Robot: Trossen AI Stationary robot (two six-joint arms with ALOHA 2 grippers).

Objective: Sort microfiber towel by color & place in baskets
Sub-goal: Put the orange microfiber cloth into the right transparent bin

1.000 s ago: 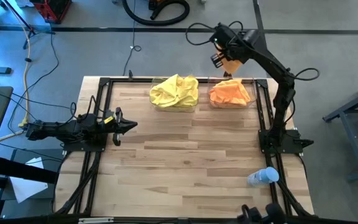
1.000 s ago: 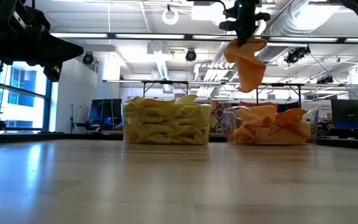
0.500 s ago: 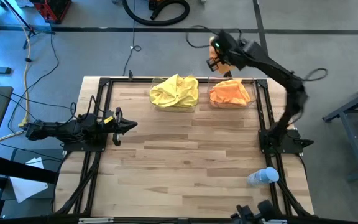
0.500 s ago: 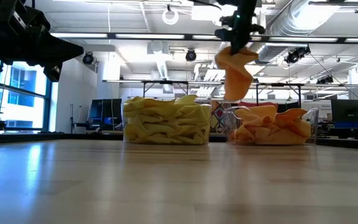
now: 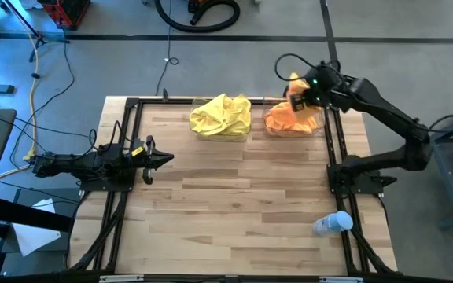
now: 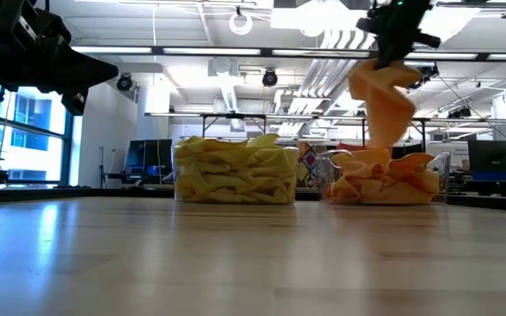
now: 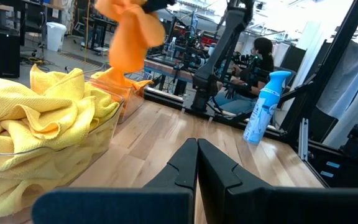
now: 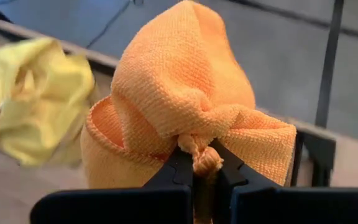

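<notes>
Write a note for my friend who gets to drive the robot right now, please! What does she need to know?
Right gripper: shut on an orange towel, hanging above the orange basket at the table's far side.
Left gripper: shut, empty, waiting at the table's left edge.
Done: yellow towels fill the yellow basket; other orange ones sit in theirs.
Left: lower and release the held towel. No loose towels show on the table.

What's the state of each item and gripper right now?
Right gripper: shut on held orange towel, hanging over orange basket.
Orange basket: piled with orange towels.
Yellow basket: heaped with yellow towels.
Left gripper: shut, empty, parked at table's left edge.
Spray bottle: standing upright.
</notes>
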